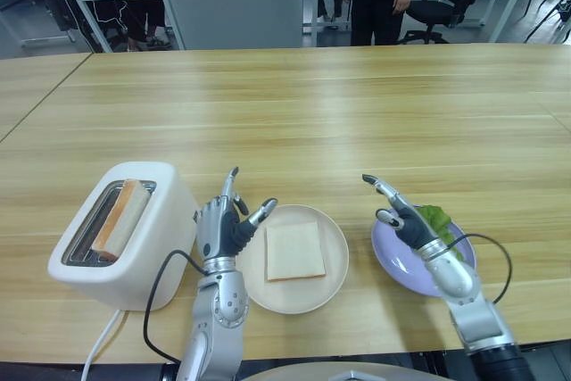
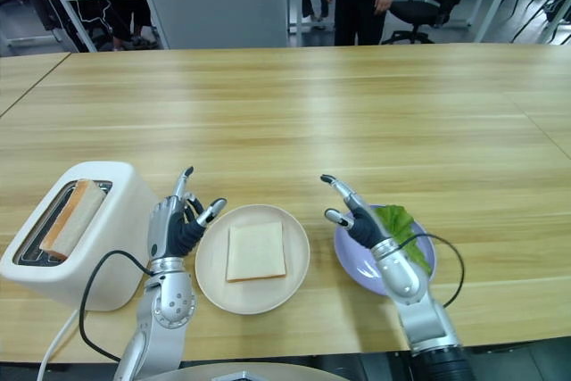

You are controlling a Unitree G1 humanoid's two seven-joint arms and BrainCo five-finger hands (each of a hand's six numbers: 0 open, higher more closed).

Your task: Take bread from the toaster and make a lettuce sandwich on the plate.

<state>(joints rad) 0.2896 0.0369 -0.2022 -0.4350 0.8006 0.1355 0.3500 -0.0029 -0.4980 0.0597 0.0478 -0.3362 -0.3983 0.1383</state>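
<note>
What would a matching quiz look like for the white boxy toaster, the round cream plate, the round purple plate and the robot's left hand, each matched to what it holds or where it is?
Things:
1. white boxy toaster
2. round cream plate
3. round purple plate
4. robot's left hand

States:
A. holds a green lettuce leaf
B. open, between the toaster and the cream plate
C. has a slice of bread standing in its slot
D. has a square slice of white bread lying flat on it

Pairs: 1-C, 2-D, 3-A, 4-B.
</note>
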